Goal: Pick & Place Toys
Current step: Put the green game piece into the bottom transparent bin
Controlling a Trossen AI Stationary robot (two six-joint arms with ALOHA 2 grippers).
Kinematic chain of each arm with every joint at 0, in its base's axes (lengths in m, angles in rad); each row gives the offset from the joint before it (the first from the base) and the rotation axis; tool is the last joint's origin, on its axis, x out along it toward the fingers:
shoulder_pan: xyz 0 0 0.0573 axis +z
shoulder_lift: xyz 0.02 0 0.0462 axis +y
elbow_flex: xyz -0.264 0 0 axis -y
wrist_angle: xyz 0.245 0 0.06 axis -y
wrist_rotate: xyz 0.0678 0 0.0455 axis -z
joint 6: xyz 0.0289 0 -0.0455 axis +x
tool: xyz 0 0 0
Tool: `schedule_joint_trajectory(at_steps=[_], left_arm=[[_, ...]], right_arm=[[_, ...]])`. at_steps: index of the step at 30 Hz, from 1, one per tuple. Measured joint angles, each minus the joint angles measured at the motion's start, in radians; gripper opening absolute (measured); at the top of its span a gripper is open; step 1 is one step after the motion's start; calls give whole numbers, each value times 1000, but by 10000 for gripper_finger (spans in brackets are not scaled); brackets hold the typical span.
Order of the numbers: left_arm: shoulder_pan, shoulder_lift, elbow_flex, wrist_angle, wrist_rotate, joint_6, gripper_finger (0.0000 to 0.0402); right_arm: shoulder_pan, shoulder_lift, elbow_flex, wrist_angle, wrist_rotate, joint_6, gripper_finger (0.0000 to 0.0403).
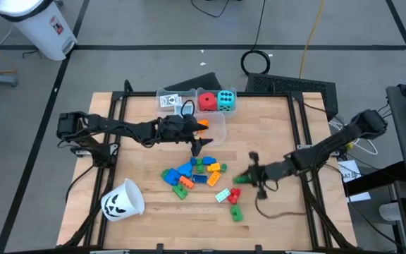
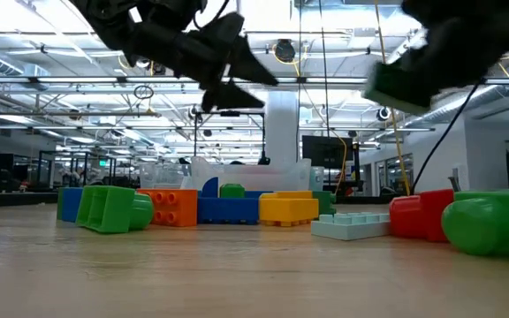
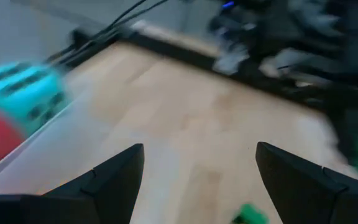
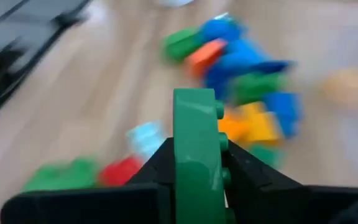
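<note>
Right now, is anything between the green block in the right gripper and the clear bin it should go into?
Yes. The right gripper holds the green block aloft; the toy pile and the open left gripper lie between it and the clear bin.

A large open robotics lab or industrial hall: the low view shows a high ceiling of exposed steel trusses [image 2: 51,84] with strip lights, and dark monitors [image 2: 323,152] beyond the pale wooden worktop [image 1: 154,180]; cables [image 1: 309,35] trail across the grey floor.
</note>
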Motion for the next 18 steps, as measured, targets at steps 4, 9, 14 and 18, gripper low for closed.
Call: schedule_joint_trajectory(at_steps=[4,9,14,18], left_arm=[[-32,49,0,146,48,58,312],[-63,92,0,210,73,154,313],[-72,108,0,203,72,192,312],[-72,108,0,195,72,214,312]], right_arm=[[-110,-12,0,16,0,-36,56],[-232,29,0,105,-7,-99,55],[-326,102,0,272,-118,-155,56],[-372,164,0,389,-163,-179,56]])
